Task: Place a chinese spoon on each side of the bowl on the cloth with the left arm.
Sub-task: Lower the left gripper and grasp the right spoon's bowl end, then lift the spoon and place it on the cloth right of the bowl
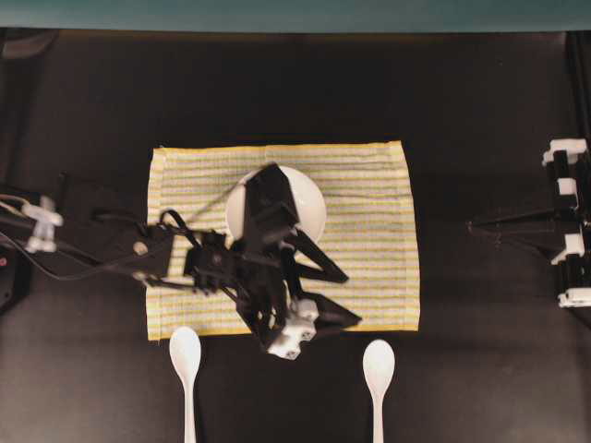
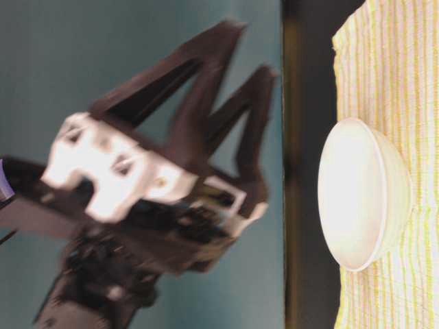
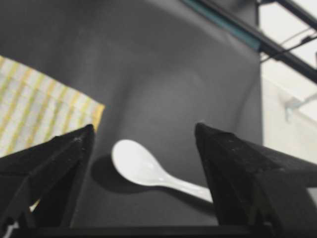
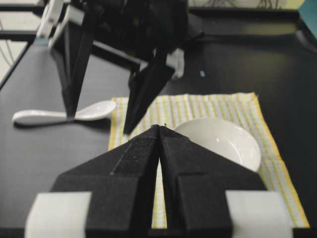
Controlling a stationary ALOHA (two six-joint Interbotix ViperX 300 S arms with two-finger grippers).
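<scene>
Neither spoon (image 1: 185, 355) (image 1: 378, 365) sits beside the bowl (image 1: 309, 208) on the cloth (image 1: 369, 231) yet; the left gripper (image 3: 143, 144) hangs spread and empty, the right gripper (image 4: 159, 130) pressed together.

The left arm (image 1: 249, 268) covers part of the bowl (image 1: 309, 208). Both spoons (image 1: 186, 355) (image 1: 379, 369) have handles cut by the overhead edge. The left gripper (image 2: 226, 89) looks blurred.

We note even, dim overhead lighting on the dark tabletop (image 1: 462, 111), motion blur on the left arm (image 2: 137, 178), and a soft shadow beside the spoon (image 3: 143, 168).
</scene>
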